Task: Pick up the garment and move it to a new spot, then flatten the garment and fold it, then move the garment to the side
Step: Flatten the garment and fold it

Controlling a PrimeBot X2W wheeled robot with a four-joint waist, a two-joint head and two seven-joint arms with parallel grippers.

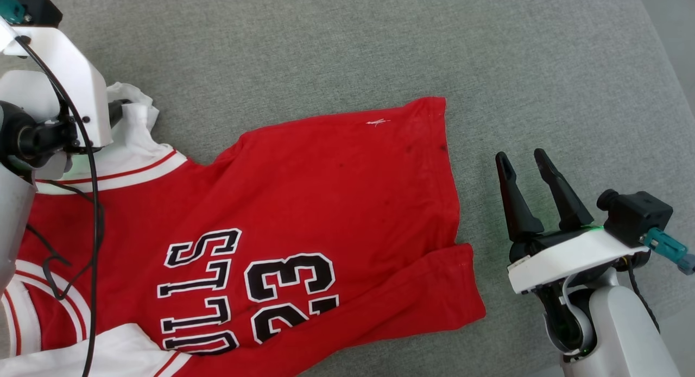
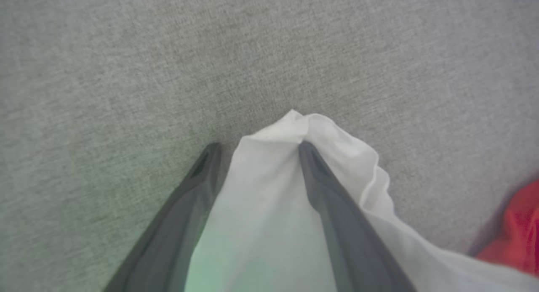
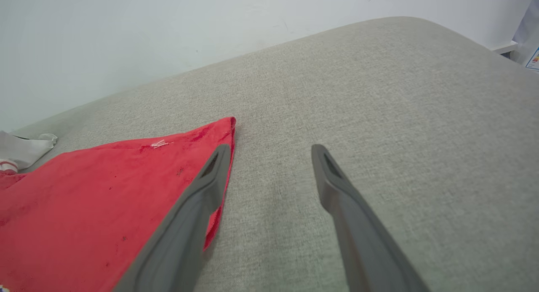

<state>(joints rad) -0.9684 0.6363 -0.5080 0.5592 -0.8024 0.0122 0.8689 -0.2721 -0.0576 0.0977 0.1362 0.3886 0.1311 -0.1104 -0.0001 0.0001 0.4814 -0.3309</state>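
The garment (image 1: 326, 203), a red jersey with white sleeves and black "BULLS 23" lettering, lies spread front-up on the grey cushion, its hem toward the right. My left gripper (image 2: 257, 147) is at the far white sleeve (image 1: 136, 121), open. The sleeve cloth (image 2: 269, 191) bunches between the fingers and drapes over one of them. My right gripper (image 1: 521, 158) hovers open just right of the hem, with nothing between its fingers. In the right wrist view the right gripper (image 3: 271, 149) has one finger overlapping the red hem edge (image 3: 219, 136).
The grey padded surface (image 1: 380, 40) extends far beyond the garment; its rounded edge (image 1: 665, 56) runs along the upper right. A pale wall (image 3: 168, 31) rises behind it. A black cable (image 1: 95, 214) from my left arm hangs over the garment's collar side.
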